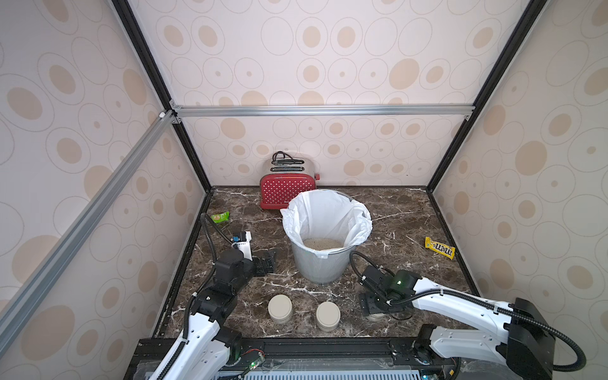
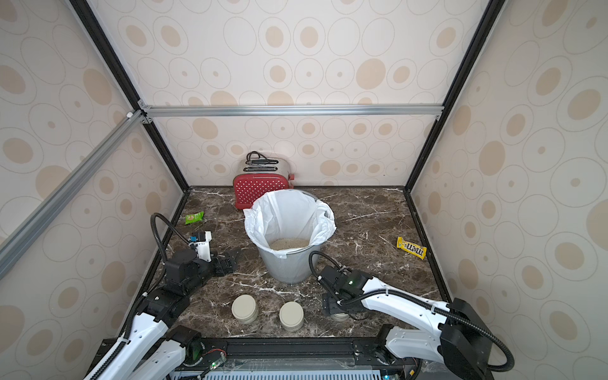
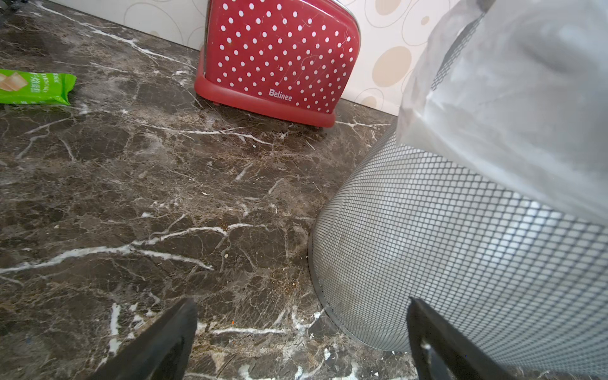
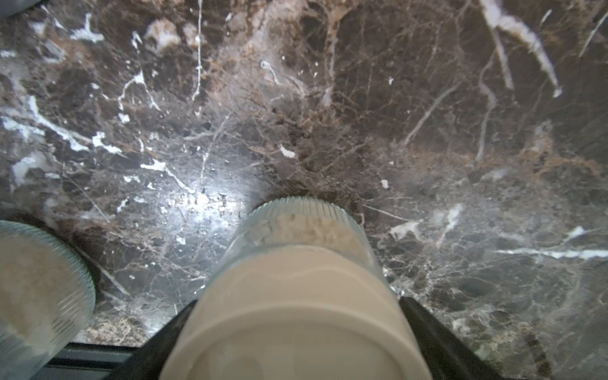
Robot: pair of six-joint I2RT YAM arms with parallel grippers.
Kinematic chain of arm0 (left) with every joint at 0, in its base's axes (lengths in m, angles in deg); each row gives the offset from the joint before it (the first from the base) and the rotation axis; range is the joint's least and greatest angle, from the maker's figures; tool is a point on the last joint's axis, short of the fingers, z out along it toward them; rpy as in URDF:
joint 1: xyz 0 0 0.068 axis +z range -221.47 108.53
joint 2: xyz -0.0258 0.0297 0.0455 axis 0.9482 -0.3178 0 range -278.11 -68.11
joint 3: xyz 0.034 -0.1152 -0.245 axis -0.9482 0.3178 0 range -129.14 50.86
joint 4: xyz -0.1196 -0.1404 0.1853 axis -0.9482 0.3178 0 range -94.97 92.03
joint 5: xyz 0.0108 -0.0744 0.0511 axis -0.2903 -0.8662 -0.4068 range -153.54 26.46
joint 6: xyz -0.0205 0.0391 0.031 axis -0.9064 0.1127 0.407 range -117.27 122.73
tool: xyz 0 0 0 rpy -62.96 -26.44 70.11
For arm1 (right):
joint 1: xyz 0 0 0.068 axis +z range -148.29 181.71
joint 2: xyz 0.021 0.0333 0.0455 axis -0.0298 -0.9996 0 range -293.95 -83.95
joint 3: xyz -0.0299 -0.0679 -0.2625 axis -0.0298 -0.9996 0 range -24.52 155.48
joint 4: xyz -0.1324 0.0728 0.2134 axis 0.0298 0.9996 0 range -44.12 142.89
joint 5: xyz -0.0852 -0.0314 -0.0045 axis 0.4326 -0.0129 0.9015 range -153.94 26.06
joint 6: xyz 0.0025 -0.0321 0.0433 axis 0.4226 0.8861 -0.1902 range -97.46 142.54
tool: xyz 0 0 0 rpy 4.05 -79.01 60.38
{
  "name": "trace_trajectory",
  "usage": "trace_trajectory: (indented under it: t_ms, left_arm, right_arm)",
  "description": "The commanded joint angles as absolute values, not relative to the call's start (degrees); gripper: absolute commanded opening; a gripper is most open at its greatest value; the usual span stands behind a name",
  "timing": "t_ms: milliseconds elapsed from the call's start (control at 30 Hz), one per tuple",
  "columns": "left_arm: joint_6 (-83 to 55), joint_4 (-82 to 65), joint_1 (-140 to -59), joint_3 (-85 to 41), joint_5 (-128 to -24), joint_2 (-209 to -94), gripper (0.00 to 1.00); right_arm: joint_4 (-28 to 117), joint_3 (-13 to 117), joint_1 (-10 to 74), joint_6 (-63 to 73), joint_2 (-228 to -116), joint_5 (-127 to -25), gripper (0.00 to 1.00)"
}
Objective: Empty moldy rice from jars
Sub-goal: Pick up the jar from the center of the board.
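**Three jars (image 1: 280,308), all lidded, and the right tool (image 4: 297,304) sits dead over one**

Two of them stand free near the front edge of the desk (image 1: 411,214), side by side with lids up. The third jar (image 4: 297,223) is further toward the right arm's side. The right tool points straight down over it, one jaw on each side of the beige lid (image 4: 296,316). The wrist view shows the jaws aren't pinching that lid, just straddling it. Pale rice (image 4: 309,230) shows through the glass, so I'd say this one isn't emptied yet.

The bit the next move hangs on, I reckon, is that the jar stands upright with its axis in line with the tool. That makes it a plain top-down grab or twist with no reorienting. The mesh bin (image 1: 317,266), with a heap of rice in its liner, is farther back and toward the middle from there.

The left tool (image 3: 301,304) is spread wide with nothing in it. It's raised beside the bin's wall, well apart from every jar, so the right arm is clearly the nearer one.
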State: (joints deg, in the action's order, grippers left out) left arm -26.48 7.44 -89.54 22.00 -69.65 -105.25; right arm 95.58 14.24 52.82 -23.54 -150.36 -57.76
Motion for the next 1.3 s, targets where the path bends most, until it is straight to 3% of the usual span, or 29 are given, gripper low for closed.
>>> trace_trajectory:
  t_ms: [0, 267, 600, 733, 1267]
  left_arm:
    - [-27.0, 6.3, -89.9, 21.6, -69.8, -104.6, 0.99]
    - [-27.2, 6.6, -89.9, 21.7, -70.3, -104.5, 0.99]
    - [-26.9, 8.9, -89.9, 20.1, -68.4, -103.8, 0.99]
    - [-25.9, 10.2, -89.9, 18.4, -66.6, -102.7, 0.99]
    - [-6.3, 21.9, -90.0, 0.0, -73.7, -104.0, 0.99]
  right_arm:
    - [97.6, 14.0, 53.2, -24.7, -150.0, -57.7, 0.92]
    - [99.4, 14.6, 53.3, -24.6, -149.6, -57.8, 0.9]
    - [100.6, 15.5, 53.3, -25.7, -146.2, -56.2, 0.65]
    - [102.2, 18.4, 53.3, -25.3, -143.0, -54.6, 0.6]
    - [113.2, 45.8, 45.8, -12.6, -135.4, -59.6, 0.54]
